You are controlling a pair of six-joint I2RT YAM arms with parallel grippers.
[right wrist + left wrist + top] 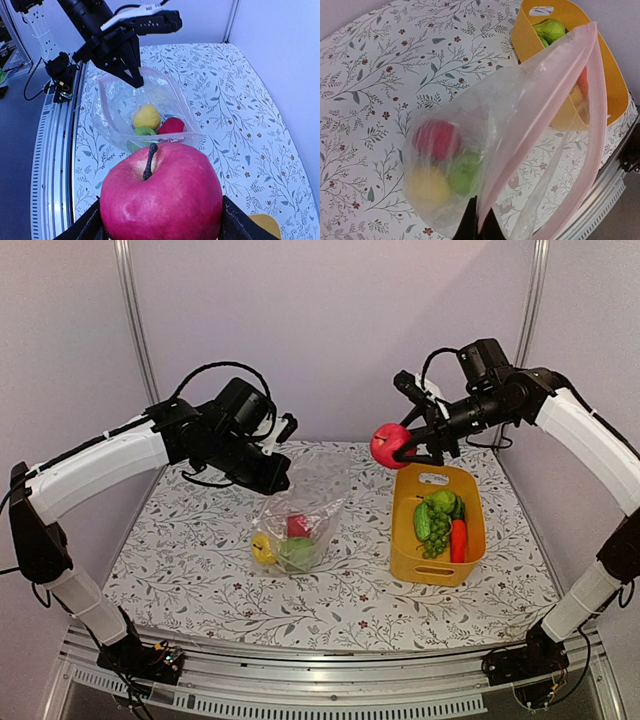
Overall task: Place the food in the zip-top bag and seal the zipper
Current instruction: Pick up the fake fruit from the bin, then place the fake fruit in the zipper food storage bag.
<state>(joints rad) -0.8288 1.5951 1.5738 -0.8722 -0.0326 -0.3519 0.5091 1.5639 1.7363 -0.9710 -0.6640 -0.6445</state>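
Bag (300, 515) rests on the table (200, 570), its mouth rim pinched up by the left gripper (278, 480). The right gripper (408, 445) clasps a red apple (388, 445) above the far end of the basket (435, 570). The open mouth lies leftward and lower.

Bag (305, 485) on table (180, 570), three pieces (297, 552) inside — basket (430, 568) at right, produce (437, 530) within — apple (390, 445) aloft between.

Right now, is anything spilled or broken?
Nothing stands out. The left end effector pinches the clear crinkly plastic bag, the right end effector holds a red plastic apple, and the rest sits in the bag and the yellow plastic basket.
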